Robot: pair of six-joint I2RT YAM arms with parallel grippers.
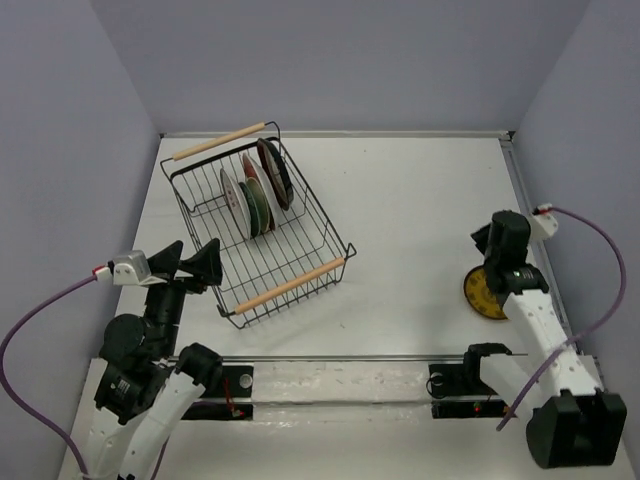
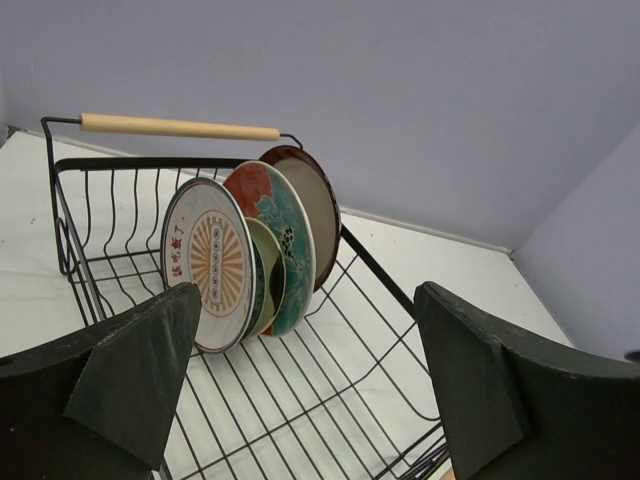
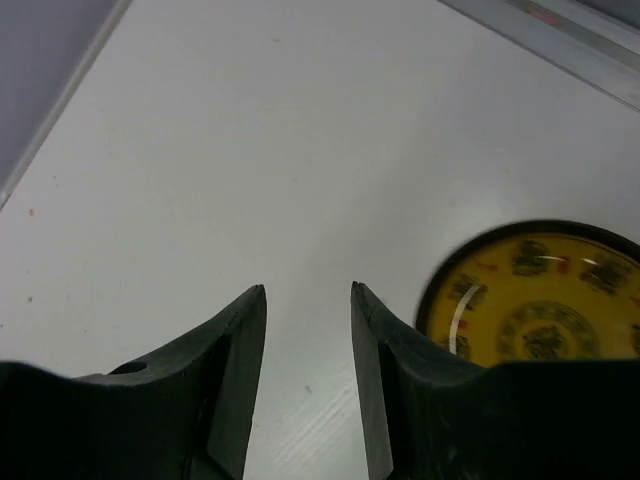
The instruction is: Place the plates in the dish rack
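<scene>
The black wire dish rack (image 1: 300,258) with two wooden handles stands left of centre. Several plates stand on edge in its far half: the white orange-sunburst plate (image 1: 232,192), the red-and-teal floral plate (image 1: 258,200) and the maroon-rimmed plate (image 1: 275,170). They also show in the left wrist view: sunburst (image 2: 210,262), floral (image 2: 280,235), maroon-rimmed (image 2: 315,205). My left gripper (image 1: 195,262) (image 2: 310,345) is wide open and empty over the rack's near left corner (image 2: 330,400). The yellow plate (image 1: 484,297) (image 3: 530,320) lies flat on the table at right. My right gripper (image 1: 484,243) (image 3: 308,290) is open and empty, just beside it.
A metal rail (image 1: 340,370) runs along the table's near edge between the arm bases. Purple walls close the table on the left, back and right. A raised strip (image 1: 525,200) borders the right edge.
</scene>
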